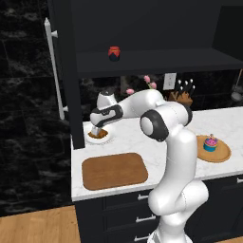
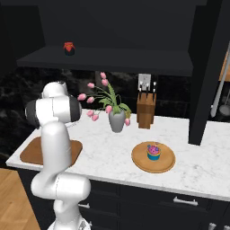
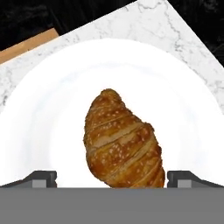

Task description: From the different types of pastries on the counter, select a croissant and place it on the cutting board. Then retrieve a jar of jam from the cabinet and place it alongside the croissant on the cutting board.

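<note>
Claw (image 3: 112, 178) spread apart above a croissant (image 3: 122, 142).
Flaky, golden crescent lies between its fingertips on a smooth round white plate (image 3: 52, 131).

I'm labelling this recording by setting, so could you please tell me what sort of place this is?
Most likely a rendered home kitchen: a marble-look counter over dark drawers, a knife block by the wall, and a croissant on a white plate.

I see a grey vase of pink tulips (image 2: 116, 117) standing just beside a wooden knife block with dark handles (image 2: 146, 109), a round tan wooden plate (image 2: 152, 158) nearer the front edge, a white round plate (image 3: 52, 127), and a white wall outlet (image 1: 170, 81) behind.
</note>
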Controlling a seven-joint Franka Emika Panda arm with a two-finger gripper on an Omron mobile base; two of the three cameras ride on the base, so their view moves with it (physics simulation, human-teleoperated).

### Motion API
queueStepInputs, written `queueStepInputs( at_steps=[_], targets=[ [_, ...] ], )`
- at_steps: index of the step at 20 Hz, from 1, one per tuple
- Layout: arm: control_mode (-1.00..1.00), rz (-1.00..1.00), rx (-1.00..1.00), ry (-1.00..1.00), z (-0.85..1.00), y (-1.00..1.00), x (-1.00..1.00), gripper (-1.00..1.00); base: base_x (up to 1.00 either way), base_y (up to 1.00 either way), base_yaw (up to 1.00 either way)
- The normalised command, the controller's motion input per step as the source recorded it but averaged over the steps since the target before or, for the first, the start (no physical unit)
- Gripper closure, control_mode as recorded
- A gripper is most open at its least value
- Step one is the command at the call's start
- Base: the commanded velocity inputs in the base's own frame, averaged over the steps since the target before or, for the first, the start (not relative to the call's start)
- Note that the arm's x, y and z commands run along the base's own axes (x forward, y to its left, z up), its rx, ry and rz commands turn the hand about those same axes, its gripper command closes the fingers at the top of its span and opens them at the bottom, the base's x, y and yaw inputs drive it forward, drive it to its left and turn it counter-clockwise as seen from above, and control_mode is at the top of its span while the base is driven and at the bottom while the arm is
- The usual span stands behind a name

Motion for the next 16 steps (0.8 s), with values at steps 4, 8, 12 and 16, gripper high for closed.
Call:
queueStepInputs(
  at_steps=[4, 8, 12, 16],
  targets=[
    [-1.00, 0.02, 0.00, 0.00, -0.40, 0.10, 0.01, -1.00, 0.00, 0.00, 0.00],
    [-1.00, 0.02, 0.00, 0.00, -0.40, 0.05, 0.00, -1.00, 0.00, 0.00, 0.00],
    [-1.00, 0.01, 0.00, 0.00, -0.21, 0.00, 0.12, -1.00, 0.00, 0.00, 0.00],
    [-1.00, 0.02, -0.01, 0.00, -0.27, 0.02, 0.16, 1.00, 0.00, 0.00, 0.00]
  ],
)
